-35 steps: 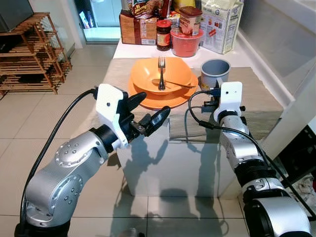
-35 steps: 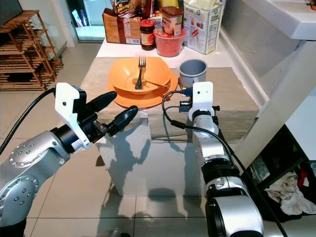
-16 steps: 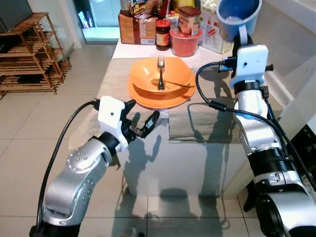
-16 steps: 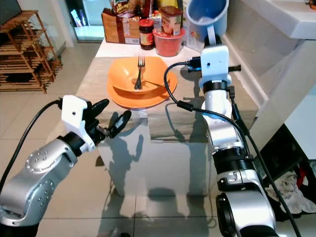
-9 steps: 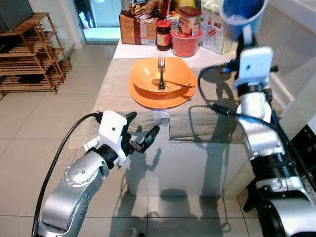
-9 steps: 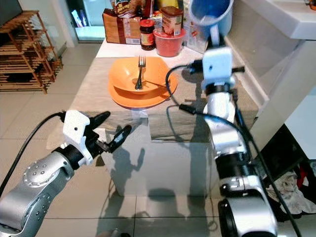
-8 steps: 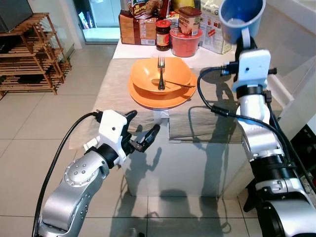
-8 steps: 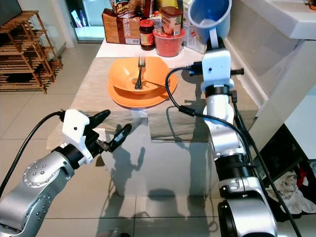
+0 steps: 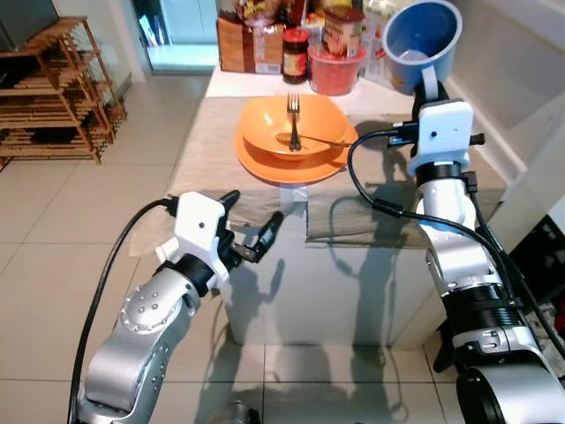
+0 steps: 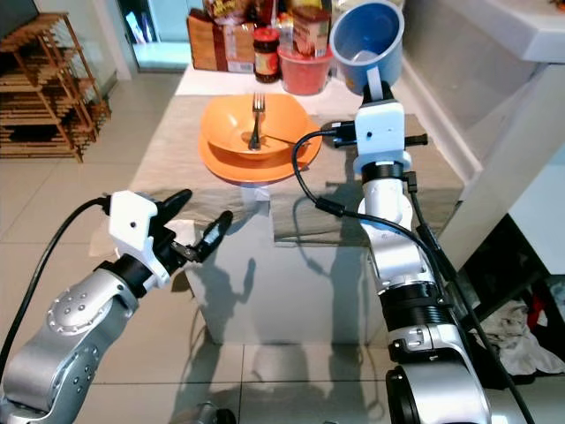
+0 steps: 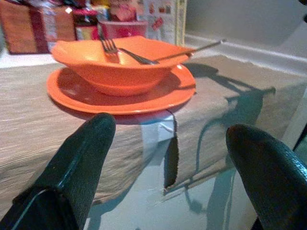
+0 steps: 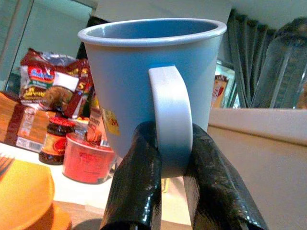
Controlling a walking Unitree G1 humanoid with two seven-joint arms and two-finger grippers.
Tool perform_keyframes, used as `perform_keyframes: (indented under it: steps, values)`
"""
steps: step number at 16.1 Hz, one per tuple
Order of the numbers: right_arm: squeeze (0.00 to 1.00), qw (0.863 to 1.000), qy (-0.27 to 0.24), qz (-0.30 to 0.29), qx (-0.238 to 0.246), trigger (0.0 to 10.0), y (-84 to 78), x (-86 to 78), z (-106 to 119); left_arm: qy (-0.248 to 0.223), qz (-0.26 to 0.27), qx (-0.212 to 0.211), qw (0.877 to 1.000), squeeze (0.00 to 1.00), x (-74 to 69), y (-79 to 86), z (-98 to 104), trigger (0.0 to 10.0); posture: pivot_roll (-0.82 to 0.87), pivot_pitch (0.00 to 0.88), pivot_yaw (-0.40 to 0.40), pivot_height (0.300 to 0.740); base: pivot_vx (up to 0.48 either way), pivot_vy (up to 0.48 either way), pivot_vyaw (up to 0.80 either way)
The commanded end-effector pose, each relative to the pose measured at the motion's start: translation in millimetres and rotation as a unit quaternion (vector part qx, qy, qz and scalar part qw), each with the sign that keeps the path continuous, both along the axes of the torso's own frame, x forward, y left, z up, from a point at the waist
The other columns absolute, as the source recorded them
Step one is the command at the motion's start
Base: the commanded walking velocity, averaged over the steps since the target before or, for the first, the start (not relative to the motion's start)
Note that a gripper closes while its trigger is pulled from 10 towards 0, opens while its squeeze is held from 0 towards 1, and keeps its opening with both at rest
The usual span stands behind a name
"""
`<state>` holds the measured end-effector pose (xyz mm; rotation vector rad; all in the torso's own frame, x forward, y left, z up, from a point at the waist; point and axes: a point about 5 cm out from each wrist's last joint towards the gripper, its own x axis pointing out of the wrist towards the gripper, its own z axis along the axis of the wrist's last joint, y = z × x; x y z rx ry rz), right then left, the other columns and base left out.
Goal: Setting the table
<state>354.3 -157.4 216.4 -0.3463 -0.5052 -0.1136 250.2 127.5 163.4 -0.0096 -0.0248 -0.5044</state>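
Table: a narrow white counter-height table [image 9: 300, 291] is covered by a beige woven runner [image 9: 207, 155] whose front edge hangs over the near side.
Shelf: a slatted wooden rack [image 9: 53, 97] is seen on the tiled floor, well off to the left.
Groceries: a brown packet [image 9: 250, 49], a dark red-lidded jar [image 9: 296, 55] and a red plastic tub [image 9: 334, 72] are lined up at the far end of the table.
Plate: a flat orange plate [image 9: 265, 163] is set mid-table on the runner.
Bowl: an orange bowl [image 9: 296, 124] is stacked on the plate.
Cutlery: a metal fork [image 9: 293, 117] is leant upright in the bowl; a second metal utensil [image 11: 192, 49] is laid across it, handle past the rim.
Mug: a light blue enamel mug [image 9: 424, 34] is held aloft, tipped, above the table's right side, clear of the surface.
Right gripper [image 12: 172, 165]: raised high; the two black fingers [image 12: 139, 187] are pinched on the mug's handle [image 12: 170, 120].
Left gripper [image 9: 250, 228]: held low before the table's near left corner; the fingers [image 11: 81, 158] are spread wide apart, nothing between them.
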Motion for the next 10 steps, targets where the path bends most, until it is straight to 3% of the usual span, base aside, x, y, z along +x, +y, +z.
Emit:
perform_keyframes:
  steps: [1, 6, 10]
  values:
    - [0.00, 1.000, -0.007, 0.003, -0.003, 0.0, 0.4, -2.2, 3.2, -0.005, 0.007, 0.000, 1.000, 0.00, 2.8, 0.4, 2.2, 10.0, 0.02, 0.000, 0.040, 0.740, -0.345, 0.000, 0.00]
    - [0.00, 1.000, 0.006, 0.005, -0.006, 0.0, -0.2, -3.0, -2.0, -0.002, 0.009, 0.003, 1.000, 0.00, 3.8, -1.8, 0.5, 10.0, 0.01, 0.000, 0.039, 0.740, -0.322, 0.000, 0.00]
    - [0.00, 1.000, 0.016, 0.009, -0.009, 0.0, -0.9, -4.9, -5.6, -0.004, 0.004, -0.006, 1.000, 0.00, 5.1, -4.3, 2.7, 10.0, 0.01, 0.000, 0.039, 0.740, 0.000, 0.000, 0.00]
